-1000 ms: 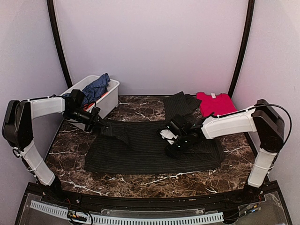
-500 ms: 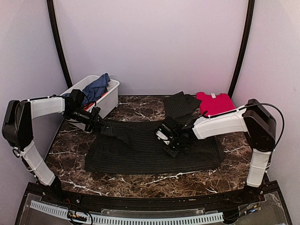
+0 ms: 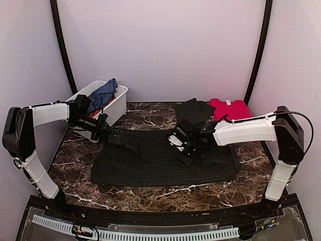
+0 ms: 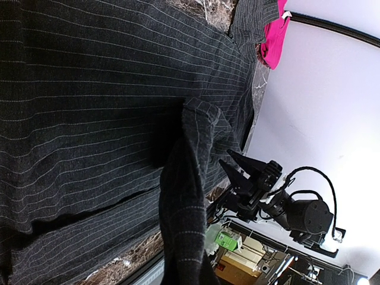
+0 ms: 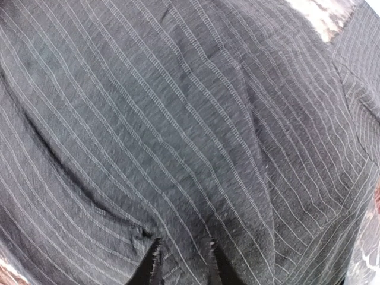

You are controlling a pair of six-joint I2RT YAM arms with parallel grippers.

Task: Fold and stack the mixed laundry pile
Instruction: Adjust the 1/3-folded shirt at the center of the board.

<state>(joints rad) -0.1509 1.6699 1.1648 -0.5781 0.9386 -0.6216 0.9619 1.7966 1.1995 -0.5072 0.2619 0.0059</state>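
The pinstriped shirt (image 3: 165, 158) is matt, finely ribbed woven cloth on a glossy marble-look table (image 3: 75, 165); the white bin (image 3: 118, 104) seems smooth plastic.

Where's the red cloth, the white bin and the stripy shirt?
red cloth (image 3: 230, 110): top view, its middle.
white bin (image 3: 115, 108): top view, its side wall.
stripy shirt (image 3: 160, 161): top view, the flat spread-out part.

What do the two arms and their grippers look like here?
Both the left arm and right arm have white shell links with bulky black joint housings at the elbows. The left gripper and right gripper are black, with tapered, pointed fingers. A thin black cable loops around the right arm's elbow.
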